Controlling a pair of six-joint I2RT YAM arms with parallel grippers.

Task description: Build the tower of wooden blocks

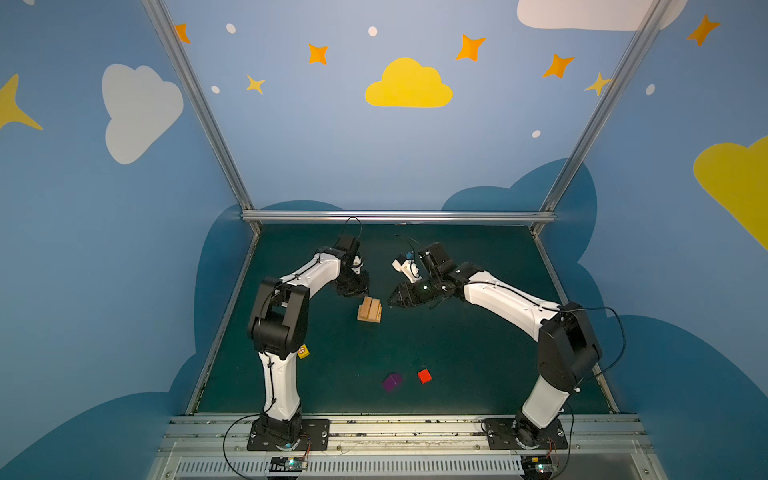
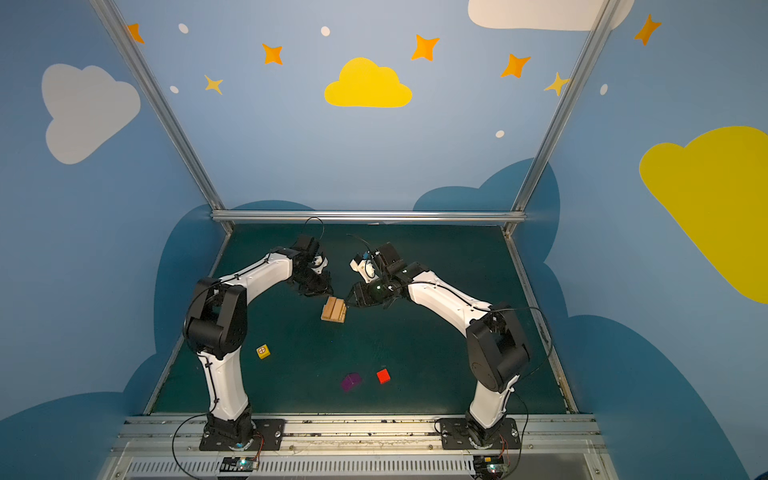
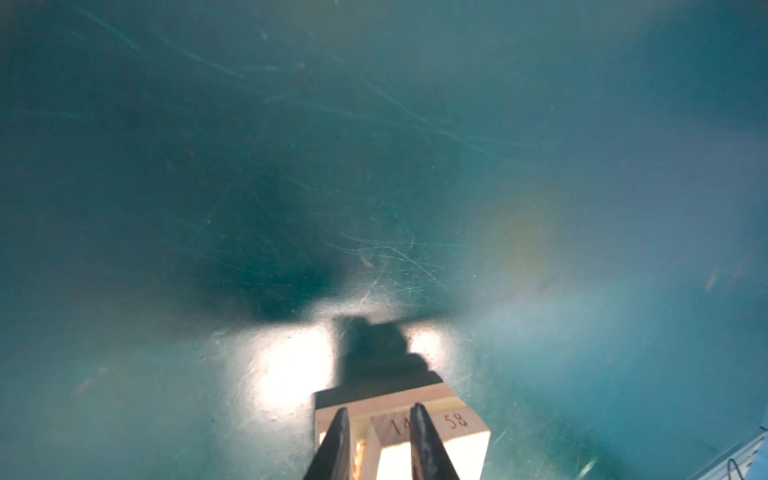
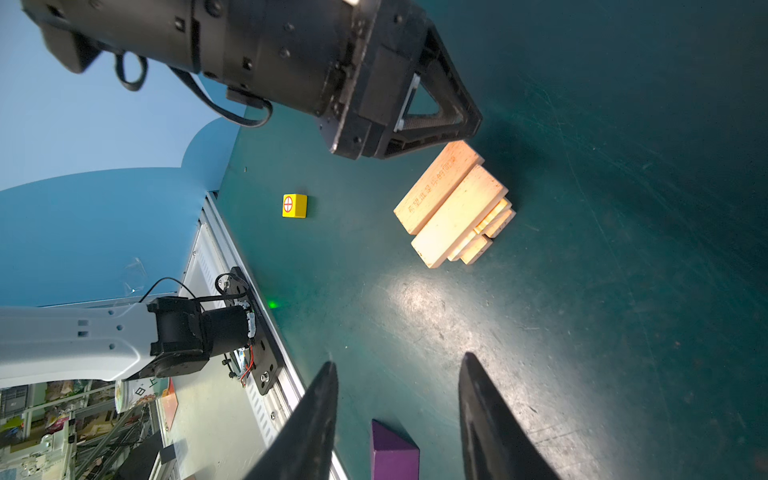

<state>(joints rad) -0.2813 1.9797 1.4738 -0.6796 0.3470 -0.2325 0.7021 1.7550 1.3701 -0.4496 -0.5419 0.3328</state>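
Purple cube [image 1: 392, 382] and red cube [image 1: 424, 376] lie nearest, well short of the plank tower [image 1: 369, 309]. Left gripper [image 3: 380, 440] sits narrow-jawed at its far end, grip unclear. Right gripper [image 4: 399, 359] gapes empty beside it. A crooked lift-off could drag the printed plank [image 4: 436, 187] askew.

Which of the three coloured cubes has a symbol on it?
The yellow cube: it bears a red crossed circle. The red cube and purple cube look plain.

Two planks of the tower [image 3: 415, 399] show numbers on their end faces: "58" on the outer plank [image 3: 457, 422] and a partly hidden "14" on the middle plank [image 3: 395, 426]. Orange Chinese characters, too small to read, line the printed plank [image 4: 438, 187]; the yellow cube [image 4: 294, 205] bears a red crossed circle.
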